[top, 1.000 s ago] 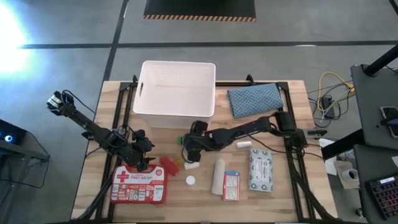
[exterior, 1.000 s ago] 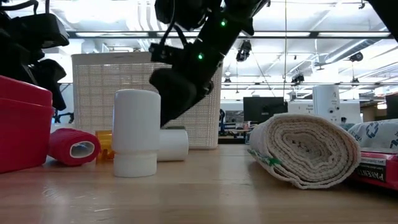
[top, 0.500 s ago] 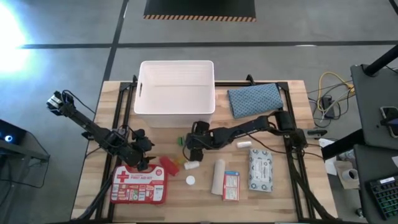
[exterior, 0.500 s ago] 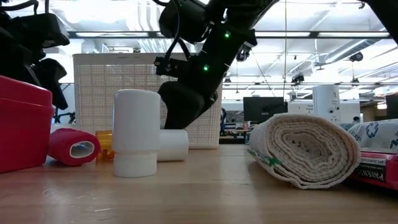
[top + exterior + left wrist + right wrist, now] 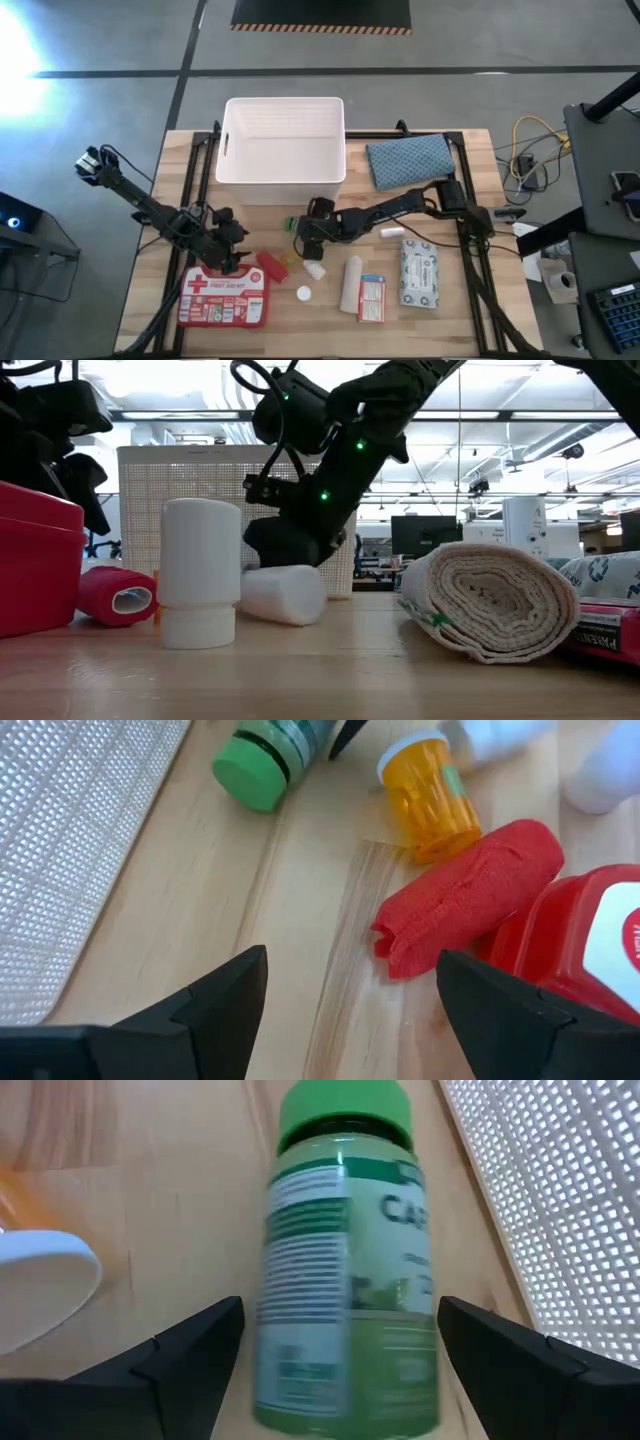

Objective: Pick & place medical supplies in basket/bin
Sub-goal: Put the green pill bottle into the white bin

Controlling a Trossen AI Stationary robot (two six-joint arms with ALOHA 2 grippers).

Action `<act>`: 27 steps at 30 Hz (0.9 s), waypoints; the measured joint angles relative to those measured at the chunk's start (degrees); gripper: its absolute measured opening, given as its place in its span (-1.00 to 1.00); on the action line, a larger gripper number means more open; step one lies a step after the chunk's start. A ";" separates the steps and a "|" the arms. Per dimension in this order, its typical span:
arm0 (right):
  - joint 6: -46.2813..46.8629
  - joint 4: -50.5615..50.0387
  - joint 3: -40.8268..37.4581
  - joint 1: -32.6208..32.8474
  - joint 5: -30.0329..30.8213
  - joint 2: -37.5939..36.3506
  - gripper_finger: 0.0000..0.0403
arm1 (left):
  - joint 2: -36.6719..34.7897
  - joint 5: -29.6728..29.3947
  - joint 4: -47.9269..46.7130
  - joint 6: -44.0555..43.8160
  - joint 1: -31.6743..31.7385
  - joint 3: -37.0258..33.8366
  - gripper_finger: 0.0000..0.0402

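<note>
White bottle (image 5: 283, 595) shoved sideways; right wrist view shows green bottle (image 5: 345, 1270) btwn open jaws.

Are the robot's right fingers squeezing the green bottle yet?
Apart. In the right wrist view the green-capped bottle lies between the open right gripper, with bare wood showing between each finger and the bottle's sides.
</note>
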 joint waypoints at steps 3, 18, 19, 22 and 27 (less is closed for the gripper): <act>2.53 0.49 -0.02 -0.02 0.01 -0.24 0.63 | 0.00 -0.02 0.02 0.00 0.01 0.00 0.34; 9.76 2.02 0.59 -0.17 0.00 -0.02 0.26 | 0.00 -0.52 0.02 -0.24 0.02 0.00 0.34; 9.77 2.14 0.59 -0.17 0.04 0.11 0.21 | 0.00 -0.53 0.02 -0.53 0.00 0.00 0.34; 9.76 1.92 0.70 -0.17 -0.02 0.07 0.04 | 0.00 -0.55 0.02 -1.94 0.01 0.00 0.34; 10.13 -0.46 3.15 0.35 -0.94 -1.32 -0.08 | 0.00 -0.55 0.02 -2.93 0.00 0.00 0.34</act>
